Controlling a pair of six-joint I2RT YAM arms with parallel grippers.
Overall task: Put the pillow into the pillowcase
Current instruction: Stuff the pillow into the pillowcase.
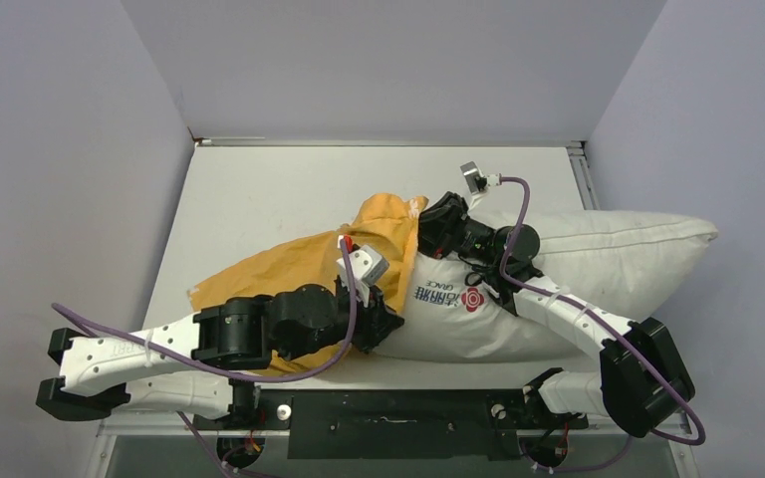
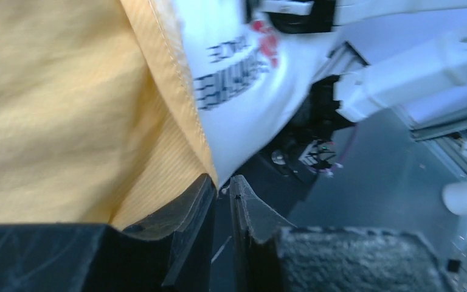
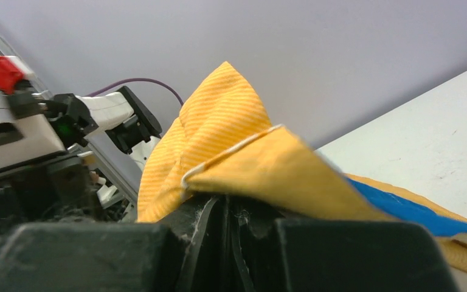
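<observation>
The off-white pillow (image 1: 598,249) lies across the right of the table, its printed end pointing left. That end (image 2: 237,73) sits at the mouth of the orange-yellow pillowcase (image 1: 289,269), which is spread to the left. My right gripper (image 1: 426,231) is shut on the case's upper hem and holds it raised (image 3: 219,134); the jaws (image 3: 231,201) pinch the fabric, and a blue face (image 3: 413,210) shows beneath. My left gripper (image 1: 388,327) is at the lower hem by the pillow's near corner. Its jaws (image 2: 222,179) stand a narrow slit apart, with the orange hem (image 2: 67,109) against the left fingertip (image 2: 202,185) and nothing seen in the slit.
The white table (image 1: 259,189) is walled at the back and both sides. My right arm (image 1: 558,299) reaches over the pillow. A black base rail (image 1: 388,418) runs along the near edge, and purple cables (image 1: 513,214) loop above the arms.
</observation>
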